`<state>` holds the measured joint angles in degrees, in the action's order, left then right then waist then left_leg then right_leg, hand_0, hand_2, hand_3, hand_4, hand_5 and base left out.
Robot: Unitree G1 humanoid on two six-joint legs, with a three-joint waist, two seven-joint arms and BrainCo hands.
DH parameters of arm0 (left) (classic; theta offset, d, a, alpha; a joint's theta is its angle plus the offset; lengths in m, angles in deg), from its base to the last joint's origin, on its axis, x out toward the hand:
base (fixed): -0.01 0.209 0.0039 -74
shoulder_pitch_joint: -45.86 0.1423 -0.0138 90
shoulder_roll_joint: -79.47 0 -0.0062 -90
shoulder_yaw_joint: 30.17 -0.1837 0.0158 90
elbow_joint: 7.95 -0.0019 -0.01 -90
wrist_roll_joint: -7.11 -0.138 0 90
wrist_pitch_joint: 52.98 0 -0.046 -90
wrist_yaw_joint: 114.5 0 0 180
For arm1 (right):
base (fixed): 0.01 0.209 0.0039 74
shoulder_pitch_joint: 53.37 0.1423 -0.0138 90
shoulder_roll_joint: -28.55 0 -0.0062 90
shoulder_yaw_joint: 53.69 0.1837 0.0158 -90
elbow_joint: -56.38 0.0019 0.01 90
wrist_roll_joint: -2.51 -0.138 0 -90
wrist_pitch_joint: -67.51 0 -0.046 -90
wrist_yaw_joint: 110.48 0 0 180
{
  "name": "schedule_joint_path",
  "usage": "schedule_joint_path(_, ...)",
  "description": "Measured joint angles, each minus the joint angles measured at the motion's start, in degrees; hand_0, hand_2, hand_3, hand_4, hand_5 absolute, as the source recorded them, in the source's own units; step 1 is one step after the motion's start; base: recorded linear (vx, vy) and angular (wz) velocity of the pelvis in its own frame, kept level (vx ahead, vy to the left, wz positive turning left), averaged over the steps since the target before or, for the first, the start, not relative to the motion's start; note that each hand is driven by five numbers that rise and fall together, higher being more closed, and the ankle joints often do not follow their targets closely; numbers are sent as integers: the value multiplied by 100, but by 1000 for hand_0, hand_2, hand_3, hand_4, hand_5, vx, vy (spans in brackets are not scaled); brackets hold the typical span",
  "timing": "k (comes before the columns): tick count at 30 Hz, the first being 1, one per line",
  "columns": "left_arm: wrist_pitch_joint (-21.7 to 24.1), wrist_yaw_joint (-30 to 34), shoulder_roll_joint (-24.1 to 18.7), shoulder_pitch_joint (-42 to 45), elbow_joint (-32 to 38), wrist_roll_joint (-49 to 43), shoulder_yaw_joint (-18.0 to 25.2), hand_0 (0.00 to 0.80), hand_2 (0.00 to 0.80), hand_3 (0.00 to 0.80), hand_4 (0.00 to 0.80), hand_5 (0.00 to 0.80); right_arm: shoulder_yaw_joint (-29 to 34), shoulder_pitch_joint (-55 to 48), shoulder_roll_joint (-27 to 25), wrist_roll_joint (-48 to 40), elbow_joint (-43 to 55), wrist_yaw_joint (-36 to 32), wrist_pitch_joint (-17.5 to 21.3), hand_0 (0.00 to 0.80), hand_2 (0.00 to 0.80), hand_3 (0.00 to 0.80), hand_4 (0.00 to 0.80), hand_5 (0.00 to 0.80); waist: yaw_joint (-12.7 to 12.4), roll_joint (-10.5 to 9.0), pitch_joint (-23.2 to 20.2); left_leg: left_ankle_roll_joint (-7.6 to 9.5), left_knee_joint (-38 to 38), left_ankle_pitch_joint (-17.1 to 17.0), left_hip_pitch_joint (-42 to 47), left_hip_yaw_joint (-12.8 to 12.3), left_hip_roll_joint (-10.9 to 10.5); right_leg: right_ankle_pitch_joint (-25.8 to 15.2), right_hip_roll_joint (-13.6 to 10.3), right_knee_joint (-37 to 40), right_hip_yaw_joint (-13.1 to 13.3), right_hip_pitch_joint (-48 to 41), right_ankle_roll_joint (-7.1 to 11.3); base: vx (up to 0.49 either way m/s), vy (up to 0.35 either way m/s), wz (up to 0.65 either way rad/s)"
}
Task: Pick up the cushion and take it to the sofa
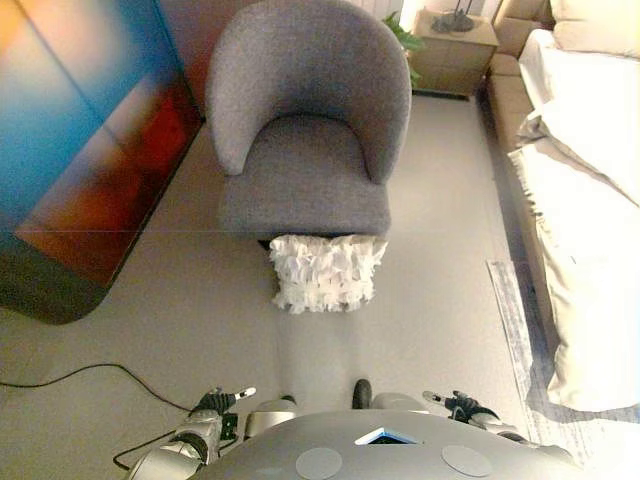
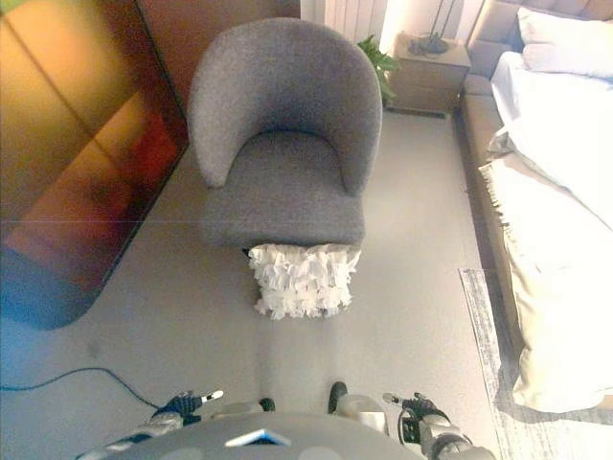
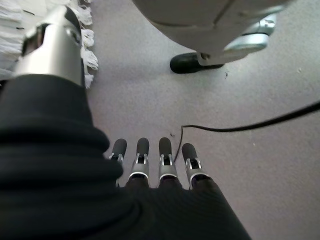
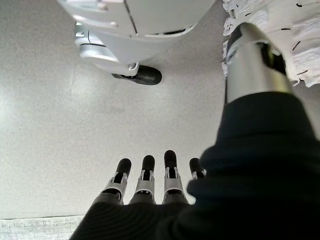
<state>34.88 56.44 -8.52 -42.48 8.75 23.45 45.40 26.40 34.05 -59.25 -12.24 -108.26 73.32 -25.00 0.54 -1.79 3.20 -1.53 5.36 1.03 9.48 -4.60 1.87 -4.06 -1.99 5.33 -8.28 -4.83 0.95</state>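
Silver fingers straight, the left hand (image 3: 150, 172) and right hand (image 4: 150, 182) hold nothing.

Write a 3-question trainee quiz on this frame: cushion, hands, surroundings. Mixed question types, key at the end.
1. True or false: the white ruffled cushion lies on the seat of the grey armchair.
2. Multiple choice: the left hand and right hand are A) both curled round the cushion, B) both open, holding nothing, C) one open, one on the cushion.
3. Fill in: seen from the robot, the bed with the white cover stands to its ____.

Key
1. False. The cushion is on the floor, against the armchair's front edge.
2. B. Both wrist views show straight fingers over bare floor.
3. Right.
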Motion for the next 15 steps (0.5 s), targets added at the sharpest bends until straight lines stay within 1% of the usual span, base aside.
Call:
schedule_joint_path(1, -23, -7, 0, 0, 0, -9, 0, 276, 276, 276, 276, 276, -1, -11, 6, 0, -8, 0, -2, 0, 0, 0, 0, 0, 0, -9, -27, 0, 0, 0, 1, 0, 0, 0, -1, 1, 0, -2, 0, 0, 0, 0)
schedule_joint_path(2, -71, -5, 0, 0, -5, -11, 0, 270, 270, 270, 270, 270, -1, -13, 13, 0, -8, 0, -2, 0, 0, 0, 0, 0, 1, -20, -58, 1, 0, 0, 1, 0, -2, 0, -3, 1, 0, -2, 0, 0, 0, 0)
schedule_joint_path(3, -97, 3, 0, 0, -5, -11, 0, 144, 144, 144, 144, 144, -1, -12, 21, 0, -5, -4, 0, 0, 0, 0, 0, 0, 2, -26, -79, 1, 0, 0, 3, 0, -4, -1, -6, 1, 1, -3, 0, 0, 0, 0)
schedule_joint_path(4, -99, 40, 0, -3, -3, -8, 0, 0, 0, 0, 0, 0, -1, -12, 32, 2, -6, -11, 0, 0, 0, 0, 0, 0, 2, -30, -93, 1, 0, 0, 2, 0, -5, -1, -8, 1, 1, -3, 0, 0, 0, 0)
schedule_joint_path(8, -119, 185, 3, 6, -19, -9, -1, 0, 0, 0, 0, 0, 0, -13, 94, 1, -6, -17, -8, 0, 0, 0, 0, 0, 1, 5, -151, 2, 0, 0, -3, 7, -5, -15, -8, 1, -5, -2, -21, 0, 0, 0)
schedule_joint_path(15, -111, 184, 3, 18, -34, -8, 0, 0, 0, 0, 0, 0, -1, -9, 103, -1, -5, -33, -4, 0, 0, 0, 0, 0, 1, 70, -192, 1, 1, -1, -3, 12, -4, -14, -9, 2, -14, -5, -23, 0, 0, 0)
